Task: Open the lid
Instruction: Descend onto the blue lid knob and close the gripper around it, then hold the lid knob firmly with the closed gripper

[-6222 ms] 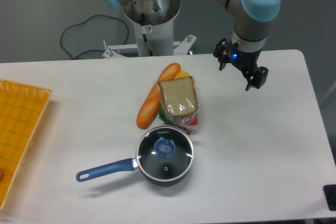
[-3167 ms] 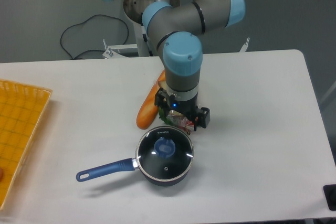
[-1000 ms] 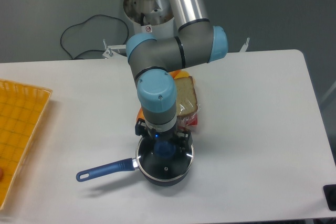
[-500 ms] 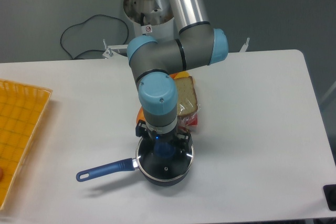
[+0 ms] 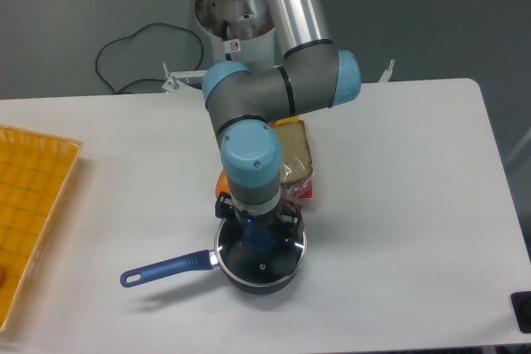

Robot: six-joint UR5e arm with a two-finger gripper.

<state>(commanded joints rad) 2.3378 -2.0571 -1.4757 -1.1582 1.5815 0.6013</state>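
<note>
- Camera, fixed view from the front: a white bench point(image 5: 398, 205) carries a dark blue pan point(image 5: 241, 275) near its front edge, with its long handle point(image 5: 164, 267) pointing left and slightly toward the viewer.
- The lid point(image 5: 282, 256) sits flat on the pan, its metal rim matching the pan's rim all round; the glass shows on the front and right side, the rest is covered by the arm.
- The arm point(image 5: 274, 97) reaches down from the back, and its wrist stands upright right over the lid's middle.
- The claw point(image 5: 257, 234) is down at the lid's blue knob point(image 5: 259, 238); black finger parts show on either side of the knob, but whether they press on it cannot be told from here.
- Just behind the pan lies a wrapped slice of bread point(image 5: 292, 155), partly hidden by the arm, with a red pack point(image 5: 303, 191) under it.
- A bit of orange loaf point(image 5: 222, 181) peeks out left of the wrist.
- A yellow tray point(image 5: 33, 196) lies at the bench's left edge, well apart from the pan.
</note>
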